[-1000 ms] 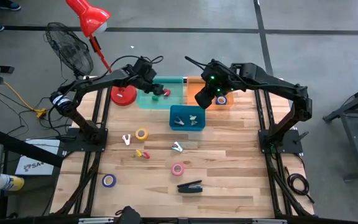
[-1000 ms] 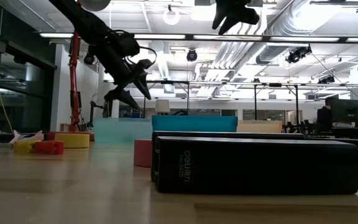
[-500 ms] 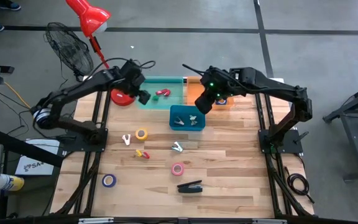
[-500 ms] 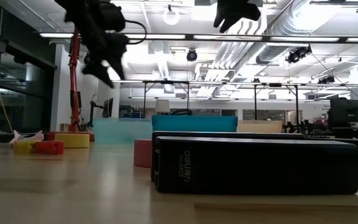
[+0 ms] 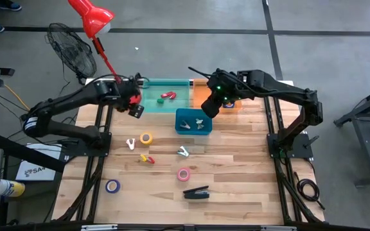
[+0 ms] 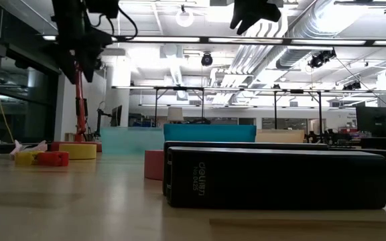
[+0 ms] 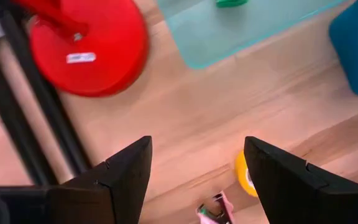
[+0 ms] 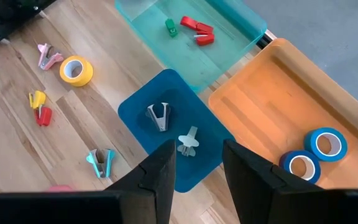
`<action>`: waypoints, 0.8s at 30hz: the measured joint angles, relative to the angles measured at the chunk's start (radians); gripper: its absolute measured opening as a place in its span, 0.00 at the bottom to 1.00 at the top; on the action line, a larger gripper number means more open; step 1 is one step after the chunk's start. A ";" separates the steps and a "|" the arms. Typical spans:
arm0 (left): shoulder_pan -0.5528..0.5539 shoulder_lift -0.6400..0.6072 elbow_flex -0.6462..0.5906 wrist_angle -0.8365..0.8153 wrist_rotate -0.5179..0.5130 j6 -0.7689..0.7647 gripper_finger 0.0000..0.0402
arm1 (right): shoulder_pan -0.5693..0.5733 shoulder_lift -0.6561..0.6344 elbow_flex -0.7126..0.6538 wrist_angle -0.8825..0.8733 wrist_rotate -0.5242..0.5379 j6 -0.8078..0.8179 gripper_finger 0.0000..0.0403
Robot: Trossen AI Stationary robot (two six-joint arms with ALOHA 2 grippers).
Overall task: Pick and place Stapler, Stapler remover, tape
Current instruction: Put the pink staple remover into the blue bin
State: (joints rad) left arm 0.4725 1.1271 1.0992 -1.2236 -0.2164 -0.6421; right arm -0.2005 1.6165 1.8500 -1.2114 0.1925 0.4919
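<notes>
I see the table (image 5: 236, 186), then 3 trays at its far edge: teal (image 5: 178, 102), orange (image 5: 237, 106) holding 2 blue tape rolls (image 8: 312, 154), blue (image 5: 193, 122) holding what look like 2 staple removers (image 8: 158, 116), so sorting is partly done. My left gripper (image 7: 194, 171) hangs wide and empty beside the lamp base (image 5: 126, 99); my right gripper (image 8: 196, 163), narrower, empty, hovers over the trays. The stapler (image 5: 196, 192) lies near the front edge, tape rolls scattered: yellow (image 5: 146, 138), pink (image 5: 183, 174), purple (image 5: 112, 186).

L gripper (image 7: 194, 171) open over bare wood.
Red lamp base (image 7: 86, 46) upper left, teal tray (image 7: 241, 28) top, yellow tape (image 7: 246, 177) btwn fingers (image 7: 114, 183).
</notes>
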 joint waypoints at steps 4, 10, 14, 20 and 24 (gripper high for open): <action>-0.090 -0.019 -0.009 -0.064 -0.077 -0.116 0.62 | 0.000 0.000 0.000 -0.008 0.006 -0.001 0.31; -0.231 -0.064 -0.136 -0.051 -0.071 -0.347 0.62 | 0.000 0.000 0.000 -0.049 0.015 -0.047 0.31; -0.327 -0.069 -0.226 -0.029 -0.046 -0.532 0.62 | -0.001 0.000 0.000 -0.067 0.022 -0.075 0.31; -0.478 -0.069 -0.335 0.067 -0.013 -0.789 0.62 | -0.003 0.000 0.000 -0.070 0.030 -0.122 0.31; -0.556 -0.069 -0.391 0.130 -0.010 -0.924 0.62 | -0.003 0.000 0.000 -0.072 0.030 -0.157 0.31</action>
State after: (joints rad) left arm -0.0837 1.0582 0.7084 -1.0933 -0.2265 -1.5660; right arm -0.2033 1.6165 1.8500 -1.2831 0.2226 0.3348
